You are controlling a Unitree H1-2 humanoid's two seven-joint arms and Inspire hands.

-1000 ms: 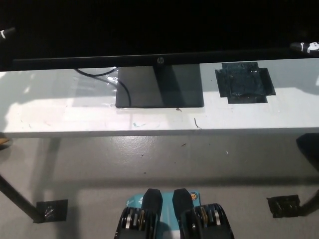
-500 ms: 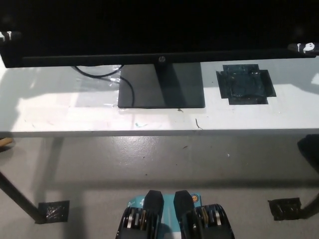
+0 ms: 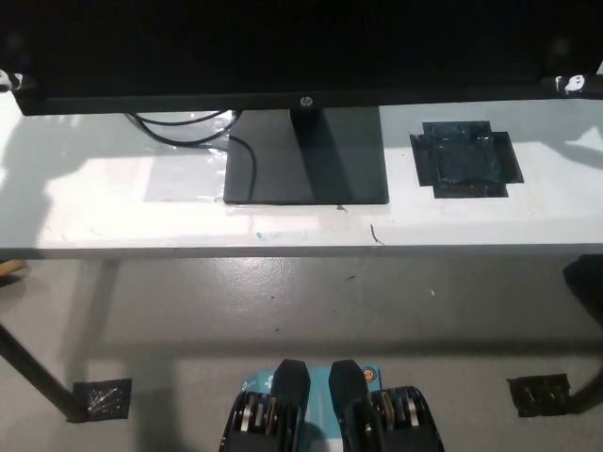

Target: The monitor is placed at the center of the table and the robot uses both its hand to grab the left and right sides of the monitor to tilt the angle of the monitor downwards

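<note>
The black monitor (image 3: 283, 47) fills the top of the head view, and its lower bezel carries a small logo. Its neck and flat black base (image 3: 306, 174) stand at the middle of the white table (image 3: 113, 207). My black left hand (image 3: 8, 81) shows only as a sliver at the monitor's lower left corner, pressed against its side. Just as little of my black right hand (image 3: 571, 84) shows at the lower right corner, also on the monitor's side. The screen hides the rest of both hands.
A black cable (image 3: 179, 127) loops on the table left of the base. A square of dark tape (image 3: 464, 158) lies right of the base. Below the table's front edge are grey floor, a table leg (image 3: 33, 377) and tape patches (image 3: 539, 391).
The monitor's lower edge has moved up in the picture, uncovering more of the neck, base and cable. Both hands stayed at its corners.
</note>
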